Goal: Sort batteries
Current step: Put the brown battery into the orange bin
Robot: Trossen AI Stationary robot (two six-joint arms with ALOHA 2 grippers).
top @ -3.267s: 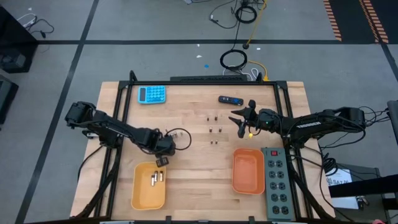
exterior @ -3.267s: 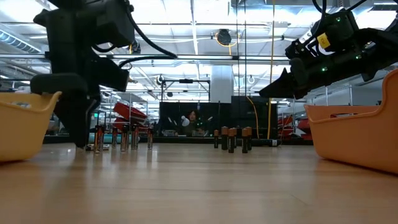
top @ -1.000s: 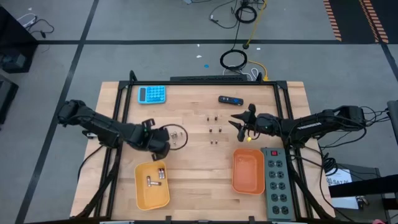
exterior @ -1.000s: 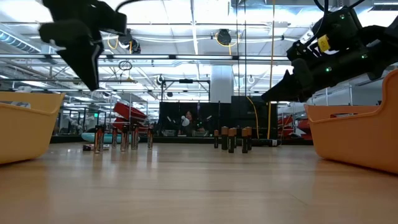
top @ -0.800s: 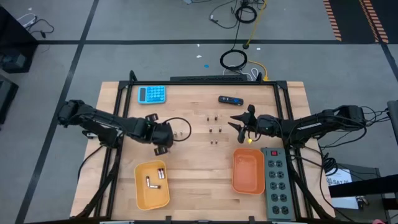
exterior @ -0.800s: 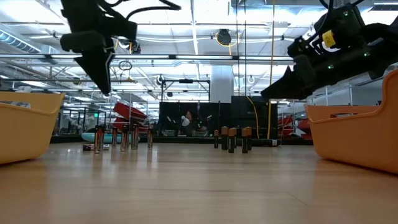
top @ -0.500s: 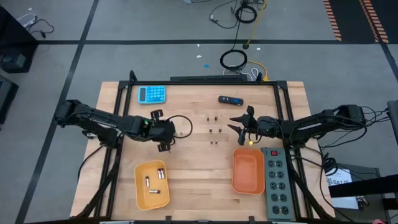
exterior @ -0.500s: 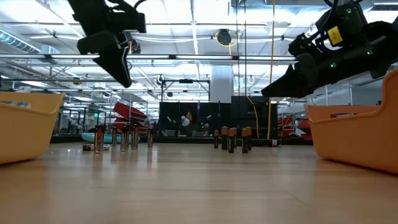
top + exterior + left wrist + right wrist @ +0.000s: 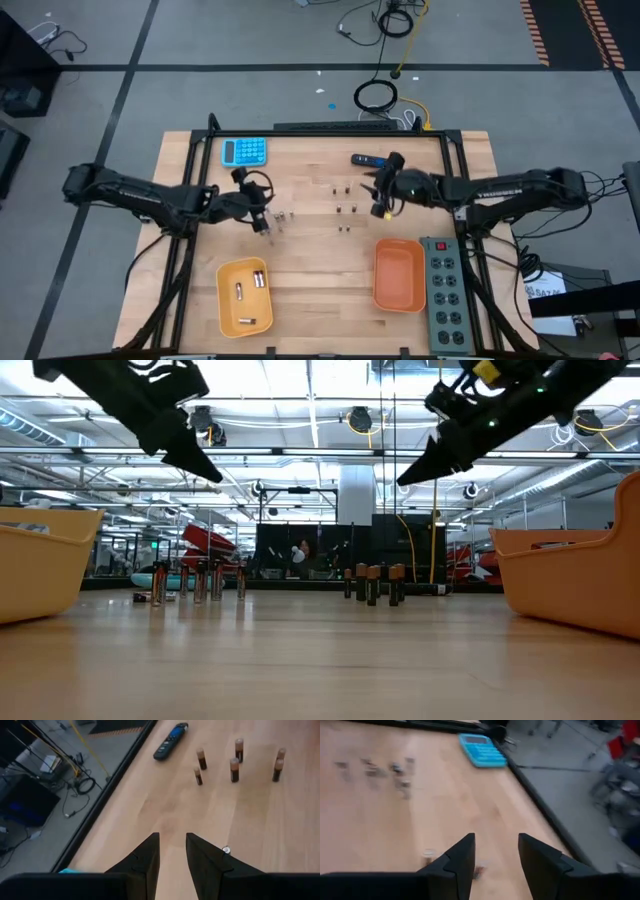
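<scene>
From above, the wooden desk (image 9: 300,250) carries two clusters of batteries: a small silvery group (image 9: 283,216) just beside the left gripper (image 9: 262,222), and a darker group (image 9: 343,207) near the middle, with the right gripper (image 9: 378,203) just to its right. Four more batteries (image 9: 249,294) lie in the yellow tray (image 9: 228,310) at the near left; the orange tray (image 9: 398,274) sits at the near right beside a grey power strip (image 9: 448,296). A blue calculator (image 9: 244,151) and a black remote (image 9: 367,159) lie toward the far edge.

At desk level, both grippers hang above the surface, clear of the standing batteries, silvery ones (image 9: 200,581) left, dark ones (image 9: 371,584) centre.

The left wrist camera shows its fingers (image 9: 146,857) slightly spread with nothing between them, dark batteries (image 9: 235,762) and the remote (image 9: 170,734) beyond.

The right wrist camera shows its fingers (image 9: 460,860) parted and empty, the silvery batteries (image 9: 395,772) and calculator (image 9: 482,749) ahead.
</scene>
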